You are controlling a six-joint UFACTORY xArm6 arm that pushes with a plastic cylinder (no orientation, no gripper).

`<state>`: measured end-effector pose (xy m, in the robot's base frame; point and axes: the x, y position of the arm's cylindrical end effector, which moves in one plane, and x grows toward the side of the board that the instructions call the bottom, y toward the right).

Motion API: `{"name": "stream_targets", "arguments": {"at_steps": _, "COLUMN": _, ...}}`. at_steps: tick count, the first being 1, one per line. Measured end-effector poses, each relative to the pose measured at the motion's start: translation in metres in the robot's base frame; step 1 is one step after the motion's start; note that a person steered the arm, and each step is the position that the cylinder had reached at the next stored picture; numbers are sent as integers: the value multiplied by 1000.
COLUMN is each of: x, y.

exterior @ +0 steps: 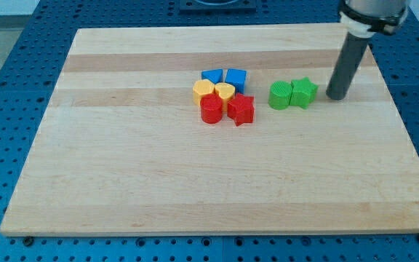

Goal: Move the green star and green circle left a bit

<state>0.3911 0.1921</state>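
The green star [304, 92] lies on the wooden board, right of centre, touching the green circle [280, 94] on its left side. My tip [336, 97] rests on the board just to the right of the green star, a small gap apart from it. The rod rises from the tip toward the view's top right.
A tight cluster lies left of the green pair: a blue triangle [212, 76], a blue block [236, 78], a yellow hexagon [204, 91], a yellow heart [225, 92], a red circle [211, 110] and a red star [241, 109]. The board's right edge [406, 138] is near my tip.
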Motion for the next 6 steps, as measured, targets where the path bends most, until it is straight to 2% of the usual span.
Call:
{"name": "stream_targets", "arguments": {"at_steps": 3, "x": -5, "y": -55}}
{"name": "stream_targets", "arguments": {"at_steps": 6, "x": -19, "y": -59}}
